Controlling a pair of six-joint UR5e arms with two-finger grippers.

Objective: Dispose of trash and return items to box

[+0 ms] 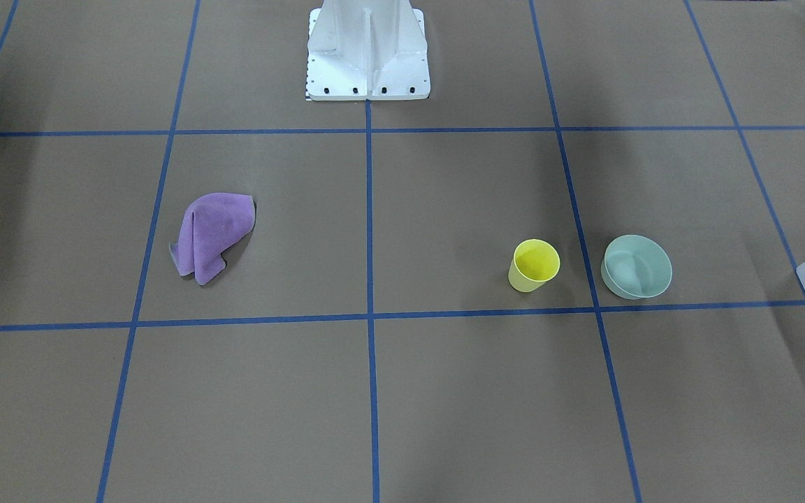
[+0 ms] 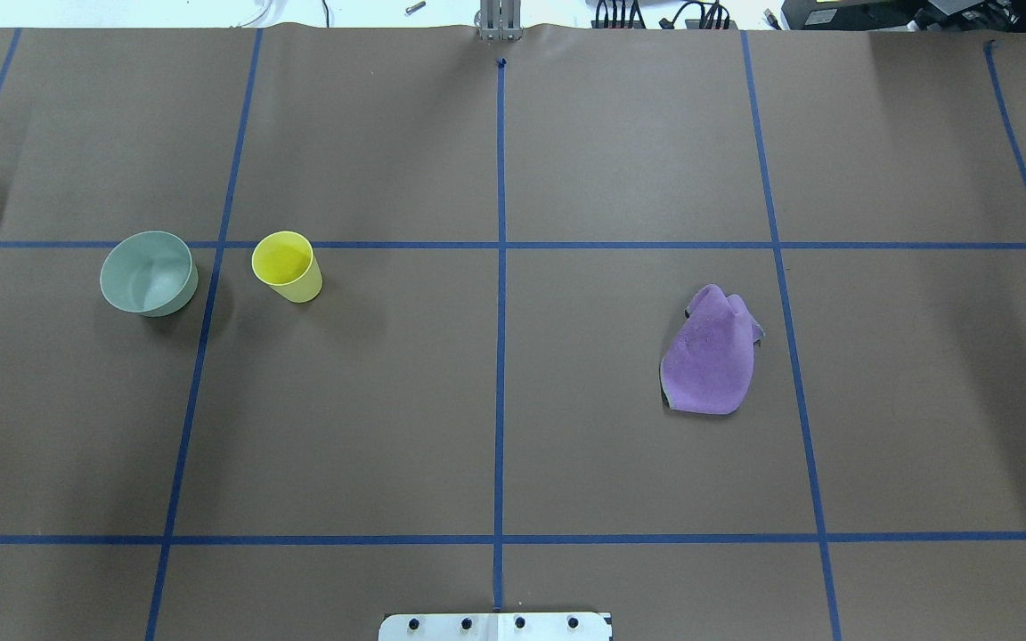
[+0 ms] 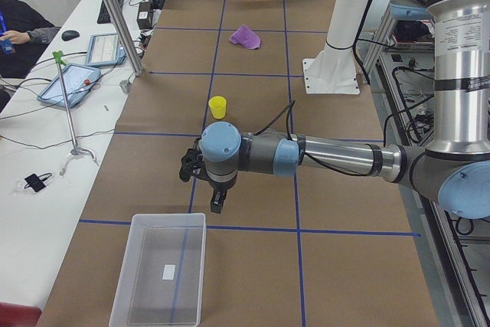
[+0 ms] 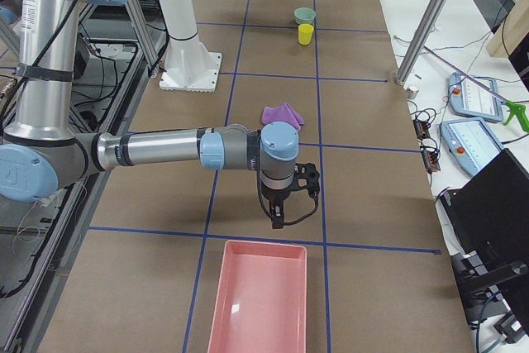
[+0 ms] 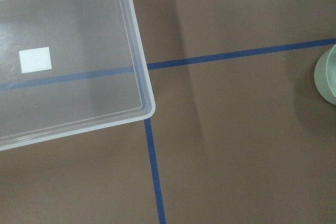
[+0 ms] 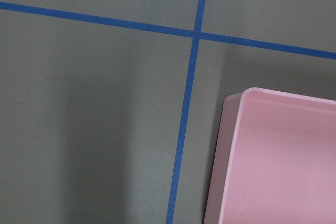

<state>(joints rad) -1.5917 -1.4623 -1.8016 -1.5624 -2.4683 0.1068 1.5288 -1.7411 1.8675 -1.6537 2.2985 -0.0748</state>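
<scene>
The pale mint-green bowl [image 1: 636,267] stands upright on the table, also in the overhead view [image 2: 148,273]; its edge shows in the left wrist view [image 5: 328,80]. The milky-white translucent box [image 3: 168,217] stands empty at the table's left end; its corner [image 5: 139,56] lies under the left wrist camera. A yellow cup [image 1: 534,265] stands next to the bowl. A purple cloth [image 2: 711,356] lies crumpled on the right half. My left gripper [image 3: 217,201] hangs between bowl and box. My right gripper [image 4: 277,219] hangs near a pink tray. I cannot tell whether either is open or shut.
The pink tray [image 4: 264,244] stands empty at the table's right end; its corner shows in the right wrist view [image 6: 283,94]. The white robot base [image 1: 367,56] is at the table's middle edge. Blue tape lines grid the brown table. Operators' desks run along the far side.
</scene>
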